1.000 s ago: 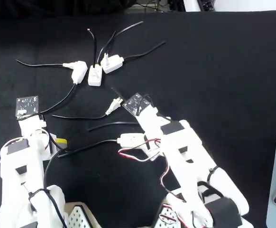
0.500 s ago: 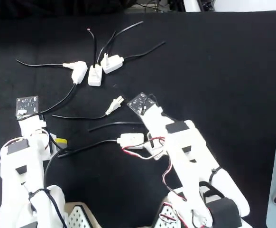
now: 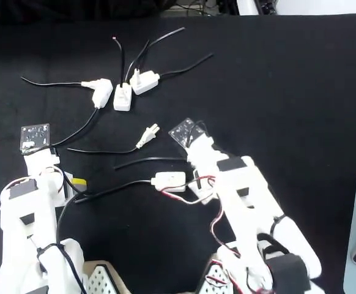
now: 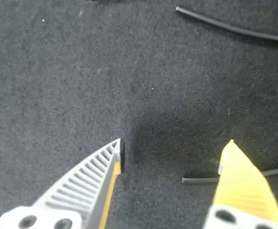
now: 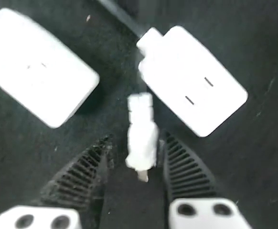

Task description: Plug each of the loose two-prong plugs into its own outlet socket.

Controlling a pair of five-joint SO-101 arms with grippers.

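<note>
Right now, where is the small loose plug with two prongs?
In the high view, the loose plug lies on the black table, just left of the right gripper and a little beyond the white socket near that arm.

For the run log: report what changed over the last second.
The right gripper drew back, rightward in the high view, away from the loose plug. The plug, the left gripper, the sockets and cables stayed put.

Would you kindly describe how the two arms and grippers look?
Both arms are boxy white plastic. The left arm carries black cable; the right arm has red-and-white wires. The left gripper has one grey ribbed and one yellow finger; the right gripper has dark ribbed fingers.
</note>
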